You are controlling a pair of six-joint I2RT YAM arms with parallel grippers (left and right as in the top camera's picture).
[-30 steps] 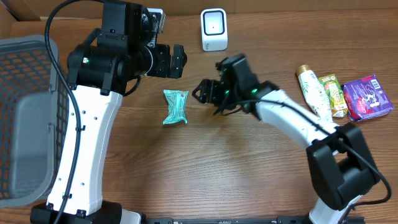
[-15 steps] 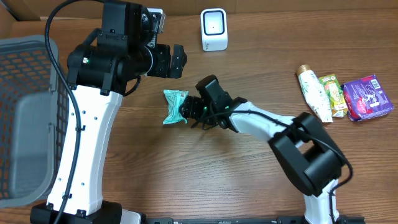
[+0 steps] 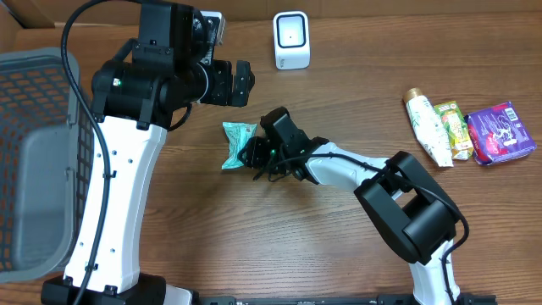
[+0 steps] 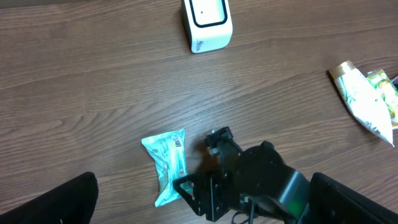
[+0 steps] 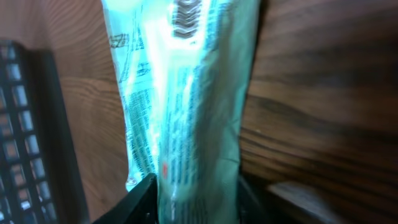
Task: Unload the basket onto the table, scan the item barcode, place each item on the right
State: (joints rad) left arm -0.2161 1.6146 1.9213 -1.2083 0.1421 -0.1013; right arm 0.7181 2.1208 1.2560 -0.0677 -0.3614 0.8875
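Observation:
The item is a teal snack packet [image 3: 237,141] lying flat on the wooden table, left of centre. It also shows in the left wrist view [image 4: 166,163] and fills the right wrist view [image 5: 186,93]. My right gripper [image 3: 253,153] reaches in from the right and is closing on the packet's near end. One finger is on each side of it [image 5: 196,200]. The white barcode scanner [image 3: 291,40] stands at the back of the table [image 4: 208,23]. My left gripper [image 3: 243,82] hangs open high above the packet, with its fingers [image 4: 62,202] wide apart and nothing between them.
A grey mesh basket [image 3: 34,161] fills the left edge. At the far right lie a cream tube [image 3: 428,125], a green pouch [image 3: 457,129] and a purple packet [image 3: 500,133]. Cardboard runs along the back edge.
My right arm swung left from the table's middle to the teal packet, and its jaws narrowed around the packet's end. The left arm stayed still.

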